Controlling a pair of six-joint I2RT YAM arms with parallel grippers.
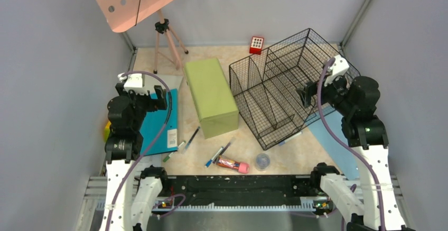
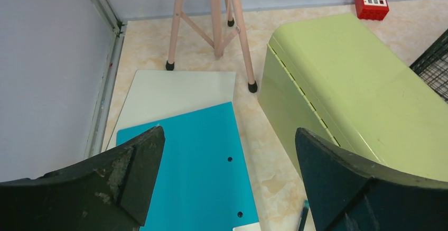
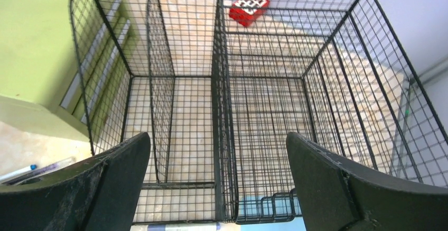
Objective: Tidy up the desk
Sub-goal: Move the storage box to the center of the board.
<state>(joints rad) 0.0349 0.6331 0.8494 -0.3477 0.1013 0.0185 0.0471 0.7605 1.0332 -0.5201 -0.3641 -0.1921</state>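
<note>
The beige marble desk (image 1: 288,154) holds an olive-green drawer box (image 1: 210,96), a black wire organizer (image 1: 280,91), a teal folder (image 1: 158,122) on a white sheet (image 2: 174,91), several pens (image 1: 219,153) and a red-pink tube (image 1: 232,164). My left gripper (image 1: 143,91) hangs open and empty above the teal folder (image 2: 195,162). My right gripper (image 1: 309,94) is open and empty over the wire organizer (image 3: 232,99), at its right side.
A pink stand on a tripod (image 1: 166,38) stands back left. A red cube (image 1: 257,44) lies at the back. A round clear lid (image 1: 262,160) lies near the front. A light blue folder (image 1: 333,141) lies under the organizer's right side. Grey walls close in the sides.
</note>
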